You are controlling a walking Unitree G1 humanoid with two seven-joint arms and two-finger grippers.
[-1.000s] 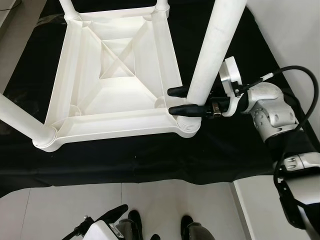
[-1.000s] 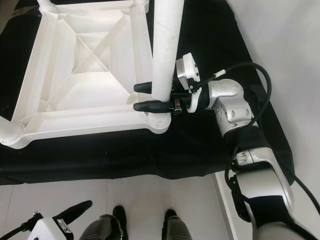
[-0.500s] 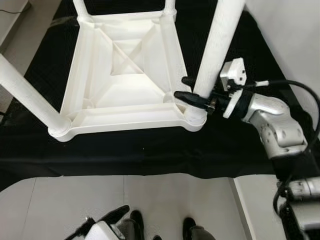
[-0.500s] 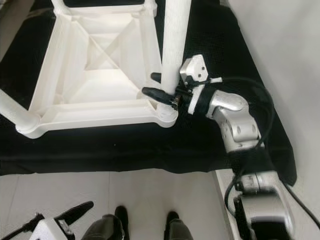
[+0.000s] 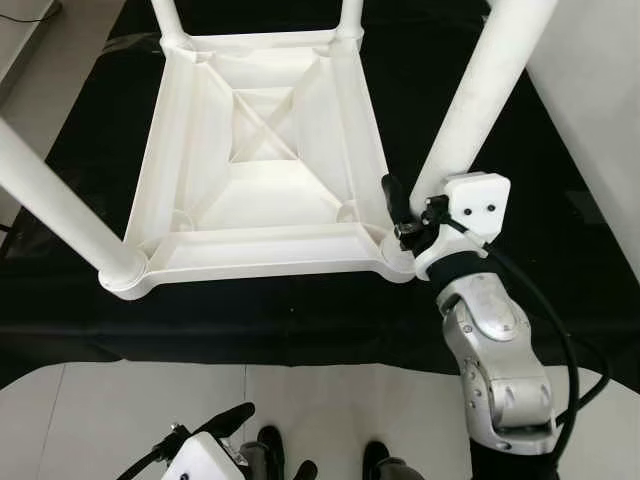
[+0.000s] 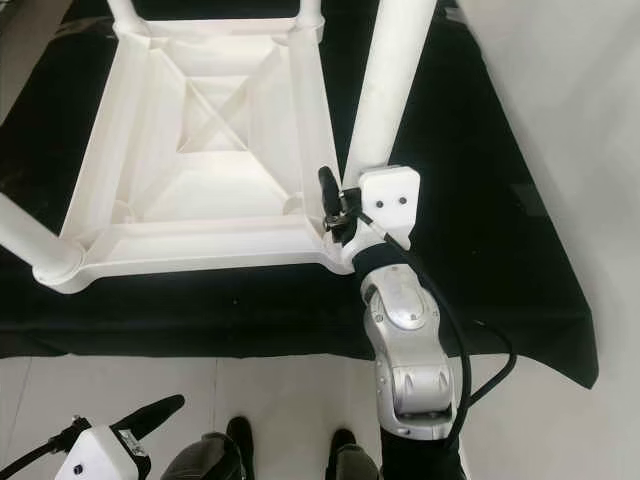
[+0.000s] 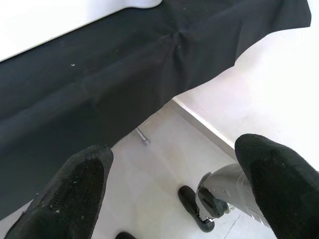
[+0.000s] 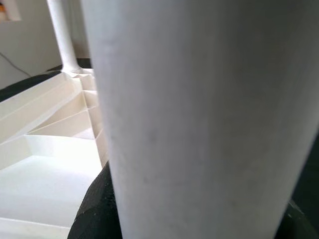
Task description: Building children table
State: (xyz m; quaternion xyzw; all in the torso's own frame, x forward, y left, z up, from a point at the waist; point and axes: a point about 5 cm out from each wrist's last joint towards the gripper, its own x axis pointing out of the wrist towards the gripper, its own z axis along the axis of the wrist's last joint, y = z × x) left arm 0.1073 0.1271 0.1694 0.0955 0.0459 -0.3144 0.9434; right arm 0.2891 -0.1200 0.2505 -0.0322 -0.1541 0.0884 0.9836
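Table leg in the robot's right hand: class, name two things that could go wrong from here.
1. The right hand grips the table leg low, near its socket; the long leg could tilt and jam.
2. The upturned table rests on loose black cloth, so pushing might slide it.

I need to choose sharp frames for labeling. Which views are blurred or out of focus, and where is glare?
Both eye views are sharp, with mild glare on the white tabletop underside. Right wrist view: the table leg is very close and soft. Left wrist view: the left end effector fingertips are blurred; the black cloth is sharp.
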